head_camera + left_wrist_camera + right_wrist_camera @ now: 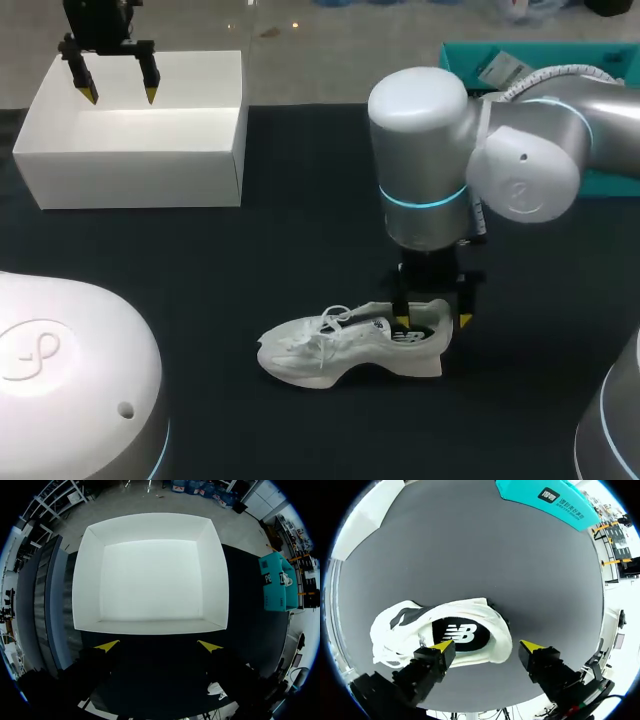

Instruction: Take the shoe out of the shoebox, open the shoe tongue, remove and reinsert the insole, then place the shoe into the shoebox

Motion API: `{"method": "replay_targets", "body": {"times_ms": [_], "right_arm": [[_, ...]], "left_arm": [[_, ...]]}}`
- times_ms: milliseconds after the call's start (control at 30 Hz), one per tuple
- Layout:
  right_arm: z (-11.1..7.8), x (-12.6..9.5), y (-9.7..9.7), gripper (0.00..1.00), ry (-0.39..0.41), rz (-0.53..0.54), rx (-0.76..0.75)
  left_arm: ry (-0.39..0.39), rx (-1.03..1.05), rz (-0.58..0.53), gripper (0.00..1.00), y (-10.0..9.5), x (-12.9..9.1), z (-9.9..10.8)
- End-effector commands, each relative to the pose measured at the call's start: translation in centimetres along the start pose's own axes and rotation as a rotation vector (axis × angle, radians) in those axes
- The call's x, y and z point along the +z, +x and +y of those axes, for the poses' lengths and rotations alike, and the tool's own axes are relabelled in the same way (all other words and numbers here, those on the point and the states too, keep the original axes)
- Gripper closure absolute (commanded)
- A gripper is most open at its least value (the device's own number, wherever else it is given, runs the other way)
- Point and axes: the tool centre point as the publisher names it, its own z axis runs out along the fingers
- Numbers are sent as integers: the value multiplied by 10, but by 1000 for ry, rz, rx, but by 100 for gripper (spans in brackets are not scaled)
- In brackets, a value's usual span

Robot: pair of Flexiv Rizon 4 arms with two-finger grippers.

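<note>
Though the shoe (pixel 340 350) lies out of the box (pixel 130 175), insole work and reboxing remain, left end effector (pixel 120 97) and right end effector (pixel 433 320) both released.

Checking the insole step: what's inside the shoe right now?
The shoe opening shows a dark insole lying at the heel end. Its front part is hidden beneath the laces and upper.

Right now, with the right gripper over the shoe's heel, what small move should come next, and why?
Likely lift the right gripper up and away from the heel wall of the shoe: its open fingers straddle that wall, one tip over the insole, one outside. The insole lies inside the shoe, the shoebox is empty, and the left gripper hangs open over it.
</note>
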Motion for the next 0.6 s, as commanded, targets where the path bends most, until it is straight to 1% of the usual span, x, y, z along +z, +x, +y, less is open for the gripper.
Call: {"method": "replay_targets", "body": {"times_ms": [33,67,100,133,167,233,267,300,600], "right_arm": [[-12,-19,-36,0,-31,195,-181],[-14,-20,-38,0,-45,215,-247],[-16,-23,-40,0,-53,289,-342],[-19,-27,-43,0,-93,317,-462],[-23,-30,-45,0,-100,374,-621],[-34,-34,-53,0,-114,449,-986],[-38,-34,-60,0,-114,475,-1166],[-42,-33,-66,0,-122,476,-1308],[-42,-33,-66,0,-122,476,-1308]], "left_arm": [[-1,-1,-2,0,0,0,0],[-1,-1,-2,0,0,0,0],[-1,-1,-2,0,0,0,0],[-1,-1,-2,0,0,0,0],[-1,-1,-2,0,0,0,0],[-1,-1,-2,0,0,0,0],[-1,-1,-2,0,0,0,0],[-1,-1,-2,0,0,0,0],[-1,-1,-2,0,0,0,0]]}}
